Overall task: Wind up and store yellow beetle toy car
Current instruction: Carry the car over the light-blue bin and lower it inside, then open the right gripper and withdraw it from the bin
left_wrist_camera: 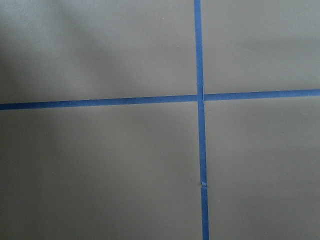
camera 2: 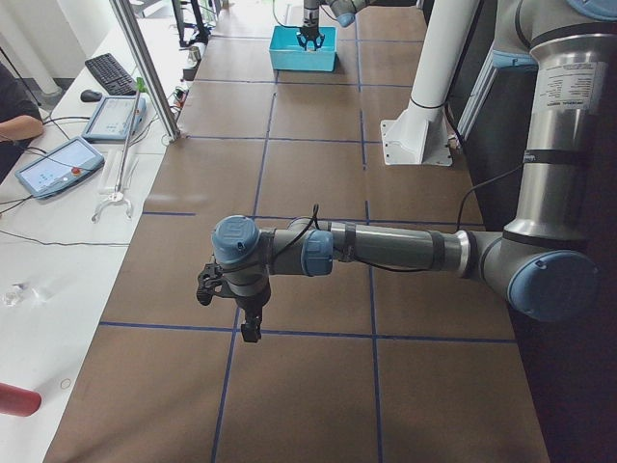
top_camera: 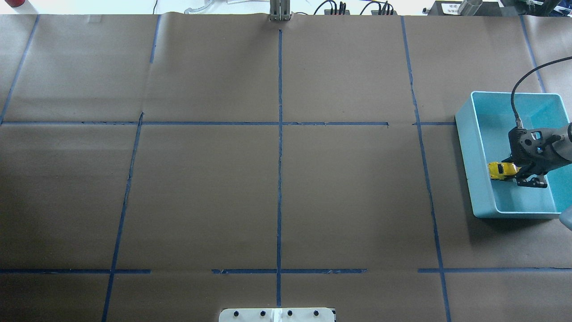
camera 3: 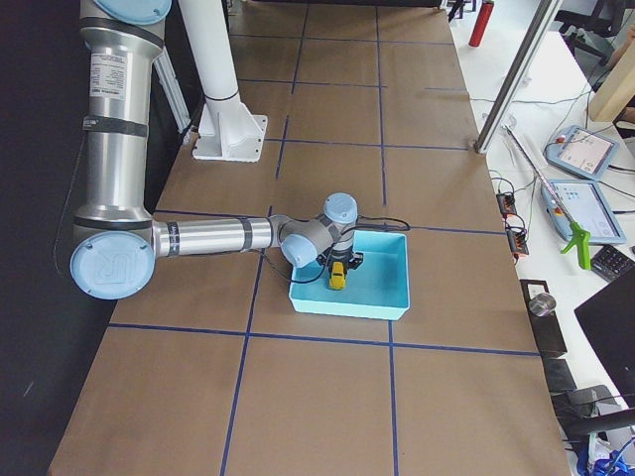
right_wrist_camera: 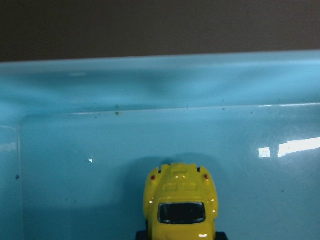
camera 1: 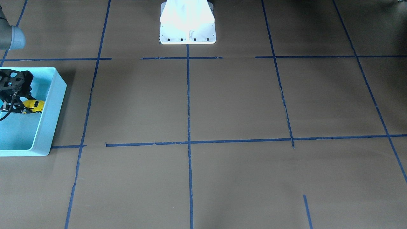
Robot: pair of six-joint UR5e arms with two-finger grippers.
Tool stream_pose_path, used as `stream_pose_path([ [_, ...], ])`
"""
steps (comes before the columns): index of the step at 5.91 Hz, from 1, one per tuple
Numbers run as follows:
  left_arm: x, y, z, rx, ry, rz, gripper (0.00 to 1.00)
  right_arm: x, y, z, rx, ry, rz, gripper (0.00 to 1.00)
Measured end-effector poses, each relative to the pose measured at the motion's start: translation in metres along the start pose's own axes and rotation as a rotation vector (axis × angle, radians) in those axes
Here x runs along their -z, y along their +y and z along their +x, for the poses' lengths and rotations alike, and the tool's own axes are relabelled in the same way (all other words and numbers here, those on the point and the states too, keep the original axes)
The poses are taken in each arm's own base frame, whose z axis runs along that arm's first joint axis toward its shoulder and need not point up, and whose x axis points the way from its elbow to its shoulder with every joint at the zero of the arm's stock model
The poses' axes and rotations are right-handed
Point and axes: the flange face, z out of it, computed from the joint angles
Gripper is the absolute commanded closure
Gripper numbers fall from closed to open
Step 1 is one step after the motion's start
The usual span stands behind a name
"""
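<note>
The yellow beetle toy car (camera 1: 35,106) is inside the light blue bin (camera 1: 58,95), low over its floor near one long wall. My right gripper (camera 1: 23,106) reaches into the bin and its jaws stand on either side of the car's end, opening. From overhead the car (top_camera: 500,171) sticks out of the right gripper (top_camera: 517,172) toward the bin wall (top_camera: 473,156). The right wrist view shows the car (right_wrist_camera: 180,205) from above against the bin floor. My left gripper (camera 2: 251,331) hangs over bare table; I cannot tell whether it is open or shut.
The bin sits at the table's end on my right, close to the edge. The white robot base (camera 1: 187,24) stands at the middle of the table's robot side. Blue tape lines (top_camera: 280,156) cross the brown paper. An operators' desk with tablets (camera 2: 58,164) lies beyond the far edge.
</note>
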Motion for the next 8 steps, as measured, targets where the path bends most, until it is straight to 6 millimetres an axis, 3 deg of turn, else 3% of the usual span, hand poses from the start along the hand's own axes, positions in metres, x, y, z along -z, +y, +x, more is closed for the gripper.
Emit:
stream_pose_path([
  [2, 0.0, 0.0, 0.0, 0.0, 0.0, 0.0, 0.0, 0.0, 0.0, 0.0, 0.005, 0.002, 0.0, 0.0],
  [4, 0.0, 0.0, 0.0, -0.001, 0.0, 0.001, 0.0, 0.024, 0.004, 0.003, -0.015, 0.009, 0.039, 0.0],
  [6, 0.0, 0.0, 0.0, -0.001, 0.0, 0.001, 0.0, 0.081, 0.048, 0.017, -0.169, 0.01, 0.106, 0.0],
  [8, 0.001, -0.001, 0.001, -0.002, 0.0, 0.001, 0.0, 0.157, 0.093, 0.023, -0.422, 0.036, 0.076, 0.0],
])
